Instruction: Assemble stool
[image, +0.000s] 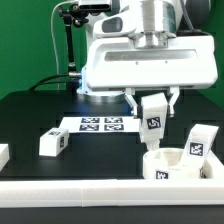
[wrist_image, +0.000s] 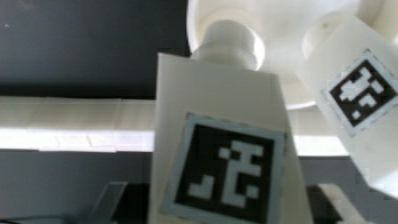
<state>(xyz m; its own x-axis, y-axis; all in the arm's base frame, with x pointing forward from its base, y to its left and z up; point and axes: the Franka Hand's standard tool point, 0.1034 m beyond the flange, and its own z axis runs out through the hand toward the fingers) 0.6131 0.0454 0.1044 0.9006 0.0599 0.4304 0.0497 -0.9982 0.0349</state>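
Note:
My gripper (image: 153, 108) is shut on a white stool leg (image: 153, 119), which hangs upright with its black-and-white tag facing the camera. It is just above the near-left edge of the round white seat (image: 172, 161). A second leg (image: 197, 143) stands on the seat at the exterior view's right. A third leg (image: 53, 142) lies loose on the black table at the left. In the wrist view the held leg (wrist_image: 222, 130) fills the space between the fingers of the gripper (wrist_image: 222, 205). Its round peg end (wrist_image: 231, 45) points at the seat (wrist_image: 294, 15), next to the standing leg (wrist_image: 356, 85).
The marker board (image: 103, 124) lies flat behind the gripper, in front of the arm's base. A long white rail (image: 90, 193) runs along the table's front edge. Another white piece (image: 3, 155) sits at the far left. A black stand (image: 68, 40) rises at the back.

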